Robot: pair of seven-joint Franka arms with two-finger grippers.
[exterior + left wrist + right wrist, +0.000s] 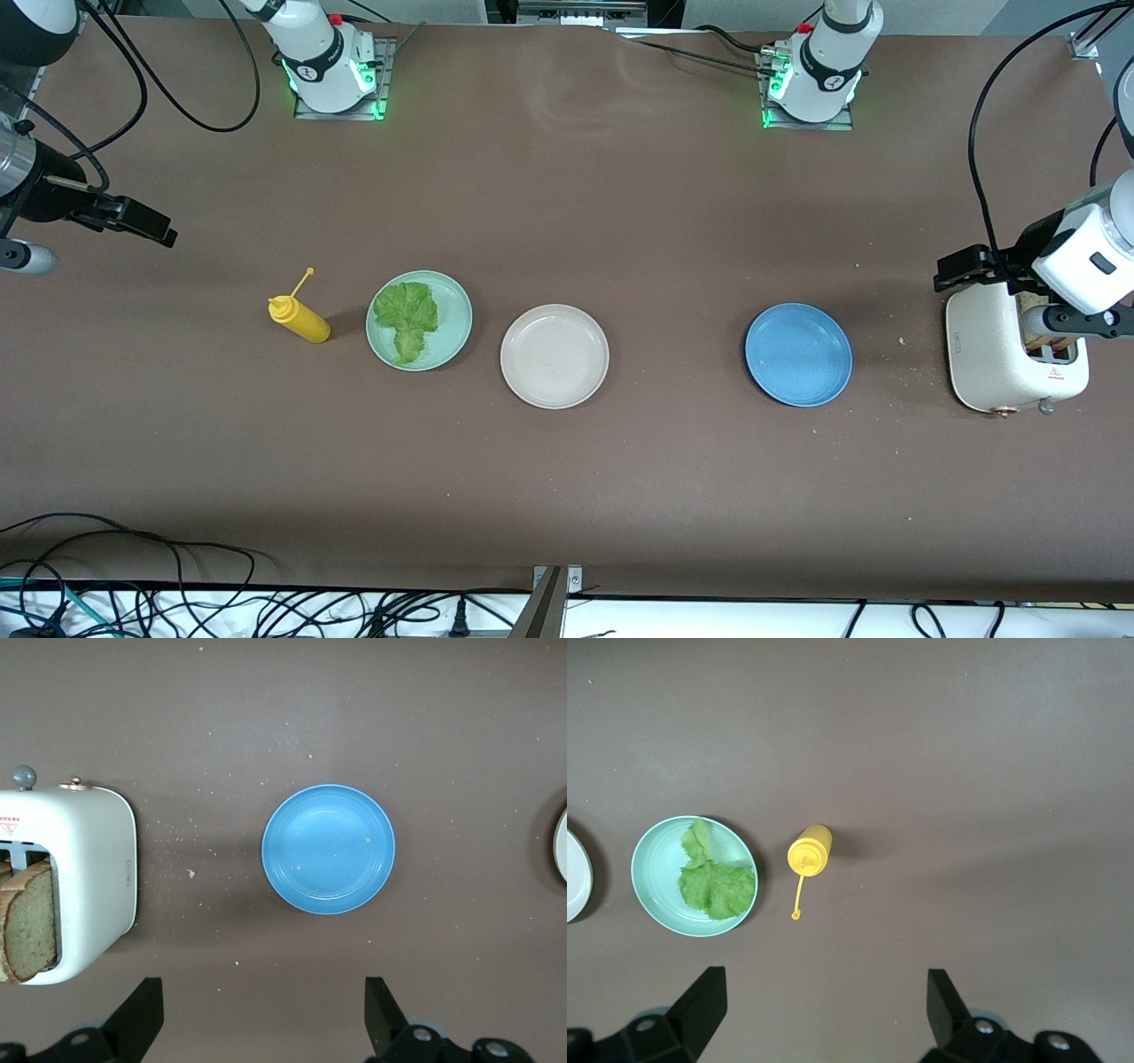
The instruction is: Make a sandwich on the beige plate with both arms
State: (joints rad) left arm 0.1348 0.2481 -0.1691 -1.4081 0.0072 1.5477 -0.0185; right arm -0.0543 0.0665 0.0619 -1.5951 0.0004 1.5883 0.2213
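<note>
right arm: cut by the front view's edge; only the base, parts of the links, the wrist and the dark right gripper [146, 226] show, and its fingers cannot be told apart there.
left gripper [961, 270]: partly masked by its own white wrist housing over the toaster [983, 354].
bread slices [27, 921]: 2 in the toaster slots, lower parts hidden, cut by the left wrist view's edge.
beige plate [562, 846]: only a sliver of rim in the left wrist view; likewise a sliver in the right wrist view.
crumbs [190, 873]: near the toaster, too small to identify.
toaster label: too small to read.
</note>
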